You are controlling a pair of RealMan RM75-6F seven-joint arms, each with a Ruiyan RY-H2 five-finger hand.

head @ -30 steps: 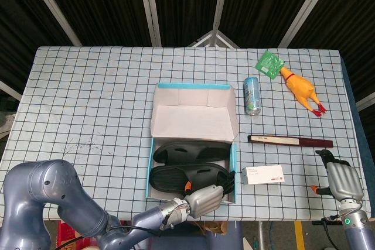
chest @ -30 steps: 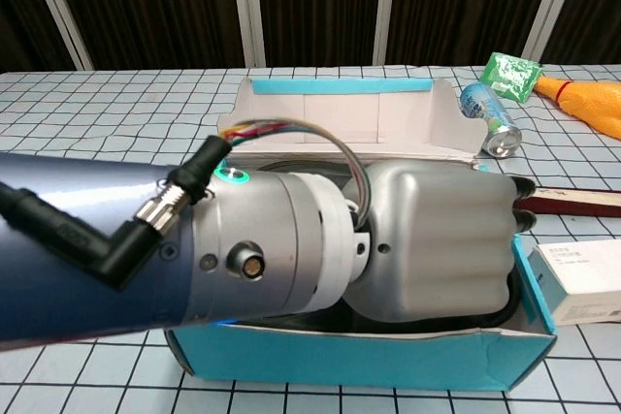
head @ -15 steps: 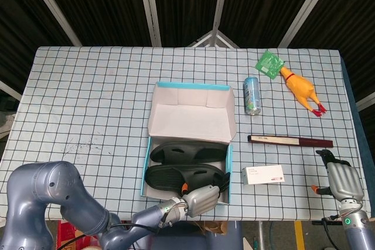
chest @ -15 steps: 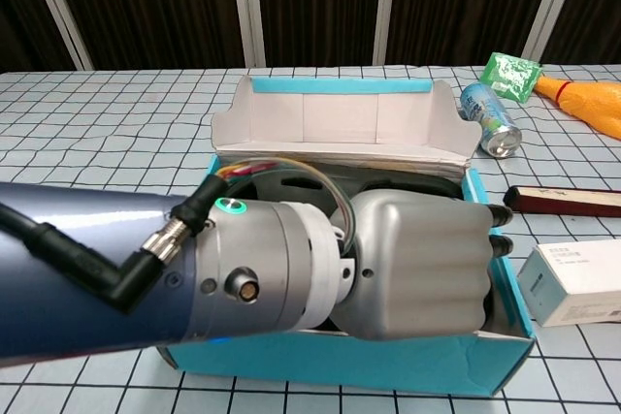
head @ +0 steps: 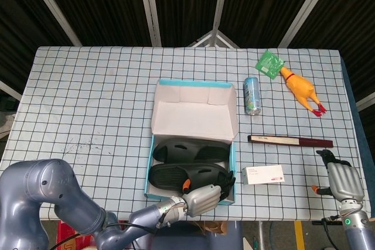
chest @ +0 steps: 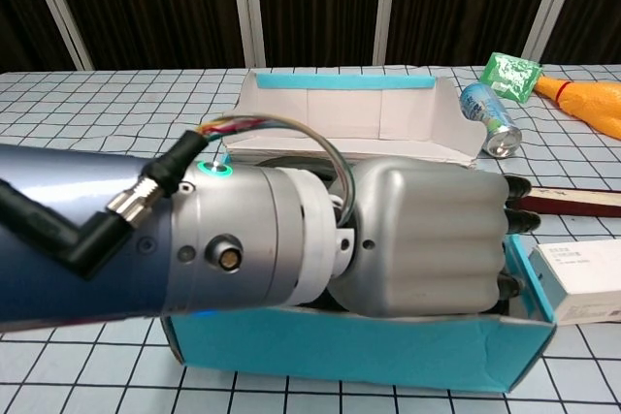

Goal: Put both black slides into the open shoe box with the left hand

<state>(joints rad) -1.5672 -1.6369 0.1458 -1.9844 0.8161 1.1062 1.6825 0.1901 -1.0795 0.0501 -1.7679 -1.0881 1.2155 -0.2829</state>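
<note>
Resting side by side in the shoe box (head: 156, 144), both black slides (head: 190, 162) look light, rubbery and bendable, best gripped across the strap, while the left hand (head: 203, 197) curls clenched over the near slide, though whether it grips I cannot tell.

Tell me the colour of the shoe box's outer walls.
Teal-blue; the shoe box shows it best in the chest view.

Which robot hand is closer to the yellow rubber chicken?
The right hand. It sits at the table's near right edge, below the chicken. The left hand is farther away, at the shoe box.
</note>
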